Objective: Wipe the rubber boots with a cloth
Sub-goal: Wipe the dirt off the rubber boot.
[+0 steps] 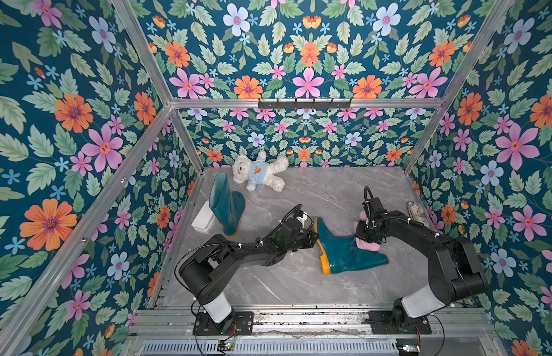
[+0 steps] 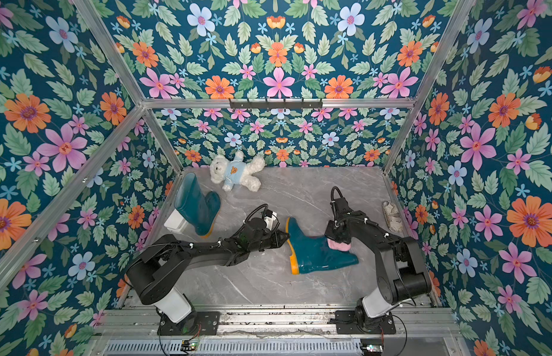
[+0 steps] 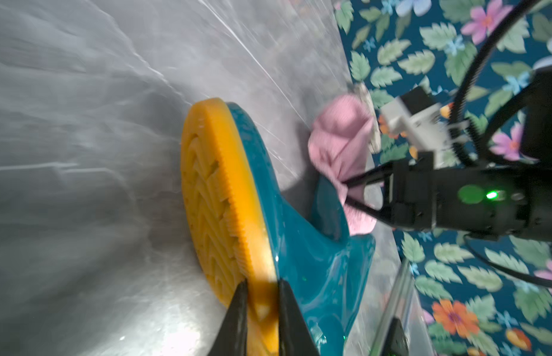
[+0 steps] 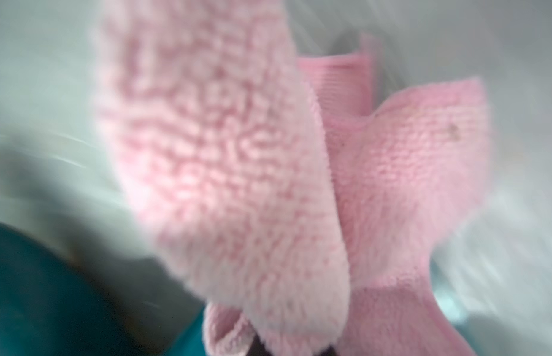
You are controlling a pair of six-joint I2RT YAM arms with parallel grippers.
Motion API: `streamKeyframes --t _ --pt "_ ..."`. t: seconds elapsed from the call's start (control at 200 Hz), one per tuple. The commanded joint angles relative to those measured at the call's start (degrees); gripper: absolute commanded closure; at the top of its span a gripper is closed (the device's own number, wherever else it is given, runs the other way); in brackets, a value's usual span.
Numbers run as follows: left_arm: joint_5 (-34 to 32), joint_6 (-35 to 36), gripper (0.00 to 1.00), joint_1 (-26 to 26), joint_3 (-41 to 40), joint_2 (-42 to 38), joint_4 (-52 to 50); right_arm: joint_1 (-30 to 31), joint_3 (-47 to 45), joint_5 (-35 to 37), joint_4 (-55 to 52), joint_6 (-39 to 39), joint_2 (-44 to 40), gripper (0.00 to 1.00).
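Both top views: lying boot (image 1: pixel 348 255), on its side mid-surface, orange sole toward the left arm. Standing boot (image 1: pixel 227 206), near the left edge, covering part of a white box (image 1: pixel 202 220). Teddy bear (image 1: pixel 259 174), by the far edge. Right claw (image 1: pixel 365 239), masked by its own wrist, with the pink cloth (image 1: pixel 370 245) against the lying boot's teal upper. Left wrist view: left claw (image 3: pixel 262 281) clenched on the sole rim; right claw pinching the cloth. Right wrist view: blurred cloth fills the frame, boot barely legible.
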Motion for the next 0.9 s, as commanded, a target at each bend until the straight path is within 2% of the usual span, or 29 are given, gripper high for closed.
streamKeyframes --t 0.0,0.215,0.42,0.59,0.765,0.895 --pt "-4.19 -0.83 1.0 -0.45 -0.48 1.03 -9.52 2.41 3.0 -1.47 5.24 -2.84 0.59 1.0" --pt "-4.09 1.82 1.0 -0.91 3.0 4.58 -9.97 9.66 4.71 0.68 1.28 -3.5 -4.48 1.0" --pt "-4.1 5.23 1.0 -0.88 8.28 6.8 -12.49 13.5 3.88 -1.99 0.7 -3.0 -6.72 1.0" --pt "-4.55 6.81 1.0 -0.82 11.51 7.71 -14.99 16.16 0.42 -3.36 2.56 1.0 -8.79 1.0" --pt "-4.69 6.35 1.0 -0.86 11.12 8.6 -14.92 21.65 -3.49 -2.93 5.62 7.8 -9.95 1.0" --pt "-4.82 6.12 1.0 -0.82 10.55 8.78 -14.27 23.4 -6.89 -3.1 7.44 11.13 -8.22 1.0"
